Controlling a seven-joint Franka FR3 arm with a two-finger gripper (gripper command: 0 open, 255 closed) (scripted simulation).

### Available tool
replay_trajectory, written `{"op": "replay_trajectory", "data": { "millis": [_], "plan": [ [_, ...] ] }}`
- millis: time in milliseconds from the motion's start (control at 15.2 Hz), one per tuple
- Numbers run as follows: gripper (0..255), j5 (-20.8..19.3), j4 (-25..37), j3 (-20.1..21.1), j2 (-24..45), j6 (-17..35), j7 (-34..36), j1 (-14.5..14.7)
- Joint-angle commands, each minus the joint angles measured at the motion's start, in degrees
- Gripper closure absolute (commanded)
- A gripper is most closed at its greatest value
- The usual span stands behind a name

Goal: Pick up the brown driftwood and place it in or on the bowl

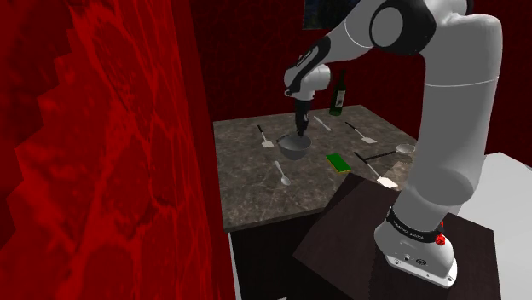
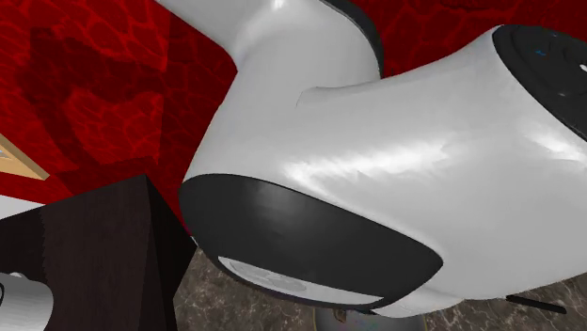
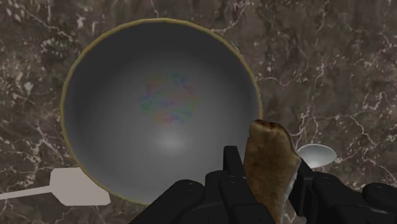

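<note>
In the wrist view a brown piece of driftwood (image 3: 272,156) stands upright between the two black fingers, and my gripper (image 3: 270,173) is shut on it. Directly below lies a grey bowl (image 3: 159,57) with a yellowish rim and a faint coloured patch at its bottom. The wood hangs over the bowl's rim on the side nearest the fingers, above the marble. In the shoulder view the gripper (image 1: 299,128) points straight down, just above the bowl (image 1: 294,150) near the middle of the dark marble table (image 1: 256,196).
A white spatula (image 3: 79,186) and a spoon (image 3: 316,154) lie close beside the bowl. Further utensils, a green flat thing (image 1: 338,161), a strainer (image 1: 402,152) and a dark bottle (image 1: 338,94) are spread over the table. A red wall (image 1: 94,153) rises at the shoulder view's left.
</note>
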Motion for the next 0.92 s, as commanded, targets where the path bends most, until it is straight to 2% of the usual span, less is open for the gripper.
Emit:
{"op": "replay_trajectory", "data": {
  "millis": [0,264,858],
  "plan": [
    [255,1.0,4.4,-0.3,3.0,-2.0,-2.3,-1.9],
    [255,2.8,13.8,-0.5,9.2,-6.1,-6.1,-6.1],
    [255,5.2,12.8,1.0,13.5,-1.1,-7.9,-7.1]
  ]
}}
